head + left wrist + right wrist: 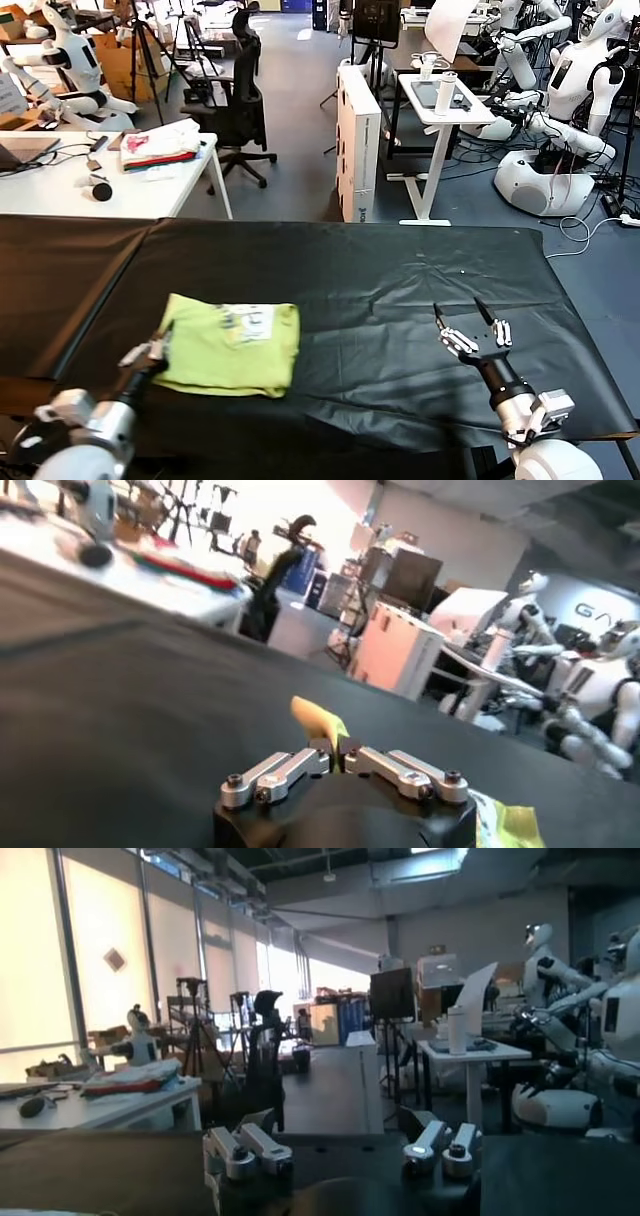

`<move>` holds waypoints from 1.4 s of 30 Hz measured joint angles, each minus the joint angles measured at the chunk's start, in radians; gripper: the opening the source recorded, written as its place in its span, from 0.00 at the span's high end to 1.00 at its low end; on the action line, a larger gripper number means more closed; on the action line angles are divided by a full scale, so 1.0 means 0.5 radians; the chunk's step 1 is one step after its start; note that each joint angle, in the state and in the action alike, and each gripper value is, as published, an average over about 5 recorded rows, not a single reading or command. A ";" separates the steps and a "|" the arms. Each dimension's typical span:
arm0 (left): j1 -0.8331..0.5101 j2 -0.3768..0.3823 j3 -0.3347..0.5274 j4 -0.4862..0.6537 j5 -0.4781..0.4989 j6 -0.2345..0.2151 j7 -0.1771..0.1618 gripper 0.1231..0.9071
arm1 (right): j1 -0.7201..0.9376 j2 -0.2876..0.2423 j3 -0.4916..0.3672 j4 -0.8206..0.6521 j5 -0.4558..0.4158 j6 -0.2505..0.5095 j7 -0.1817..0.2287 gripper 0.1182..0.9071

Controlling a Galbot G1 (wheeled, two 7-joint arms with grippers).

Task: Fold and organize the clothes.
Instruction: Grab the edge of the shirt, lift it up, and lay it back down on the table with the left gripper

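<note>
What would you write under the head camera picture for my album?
Left gripper pinching the folded green T-shirt on the black table.

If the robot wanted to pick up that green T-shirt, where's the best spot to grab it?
Probably the left edge of the T-shirt, coming in low from the robot's left. The shirt lies folded on the black table with its left edge held up, so only an edge offers a pinchable lip. The left gripper is already shut on that edge; the right gripper waits open.

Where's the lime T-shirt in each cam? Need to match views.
Head view: lime T-shirt lies folded on the black cloth, lower left; left hand shut on its left edge.
Left wrist view: a pinched tip rises above the shut fingers.
Right wrist view: not in it.
Shared landmark: black office chair.
</note>
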 joint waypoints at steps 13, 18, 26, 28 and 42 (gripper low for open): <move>-0.137 -0.026 0.129 -0.343 0.016 0.235 -0.201 0.93 | -0.052 0.040 0.038 -0.010 -0.050 0.000 0.006 0.00; -0.224 -0.260 0.477 -0.363 -0.113 0.315 -0.330 0.93 | -0.067 0.054 0.034 -0.021 -0.094 -0.010 0.009 0.00; -0.290 -0.693 1.048 -0.161 0.116 0.261 -0.227 0.93 | -0.006 0.052 -0.044 -0.062 -0.171 -0.071 0.002 0.00; -0.323 -0.786 1.146 -0.073 0.200 0.236 -0.197 0.93 | 0.012 0.047 -0.070 -0.067 -0.175 -0.090 -0.005 0.00; -0.408 -0.888 1.296 0.197 0.518 0.202 -0.102 0.38 | 0.177 -0.068 -0.298 -0.034 0.061 -0.391 0.006 0.00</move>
